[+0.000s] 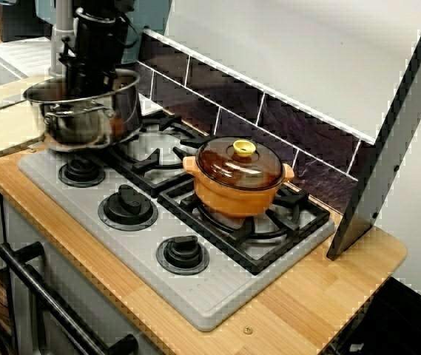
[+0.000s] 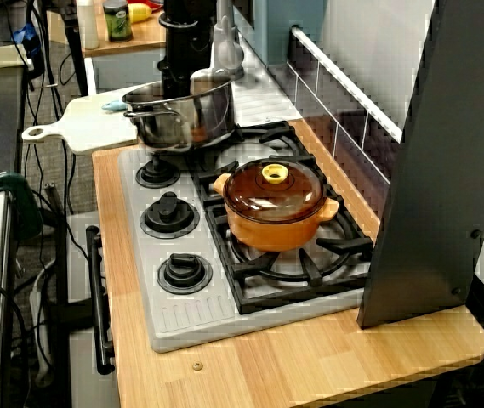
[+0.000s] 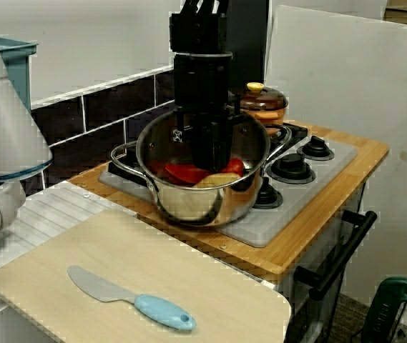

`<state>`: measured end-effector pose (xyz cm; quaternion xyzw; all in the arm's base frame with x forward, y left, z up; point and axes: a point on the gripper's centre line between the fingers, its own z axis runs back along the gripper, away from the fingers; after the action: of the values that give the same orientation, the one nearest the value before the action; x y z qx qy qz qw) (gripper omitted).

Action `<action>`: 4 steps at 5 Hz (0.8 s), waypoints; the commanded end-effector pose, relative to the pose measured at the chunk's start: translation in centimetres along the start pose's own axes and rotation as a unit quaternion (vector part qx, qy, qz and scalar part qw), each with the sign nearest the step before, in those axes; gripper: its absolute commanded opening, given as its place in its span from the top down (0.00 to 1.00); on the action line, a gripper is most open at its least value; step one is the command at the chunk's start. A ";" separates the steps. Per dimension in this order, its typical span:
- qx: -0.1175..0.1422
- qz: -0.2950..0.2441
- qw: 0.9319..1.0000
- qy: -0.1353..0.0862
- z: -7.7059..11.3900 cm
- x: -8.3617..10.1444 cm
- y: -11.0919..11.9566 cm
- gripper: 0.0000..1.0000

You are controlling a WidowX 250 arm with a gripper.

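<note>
Gripper (image 3: 209,158) hangs straight down inside steel pot (image 3: 189,204) at the stove (image 1: 217,296) end nearest the cutting board (image 3: 46,264). Its tips sit by red piece (image 3: 182,173) and tan piece (image 3: 219,180); whether they are parted or closed I cannot tell. Judgement: keep travel vertical and centred, since the rim is close. Orange lidded pot (image 1: 236,194) stands apart on the next burner; knife (image 3: 135,304) lies on the board.

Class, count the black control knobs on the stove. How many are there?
3, in a row along the stove front: first knob beside the steel pot, middle knob, last knob before the orange pot. None seems hidden.
</note>
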<state>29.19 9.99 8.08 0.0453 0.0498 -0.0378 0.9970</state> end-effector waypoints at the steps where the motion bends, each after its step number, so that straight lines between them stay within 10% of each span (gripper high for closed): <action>1: 0.033 0.035 0.999 -0.012 1.1 0.4 2.7 1.00; 4: 0.033 0.063 0.997 0.005 0.1 1.6 5.8 1.00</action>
<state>30.47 15.26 7.00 0.0711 0.0724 0.0150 0.9947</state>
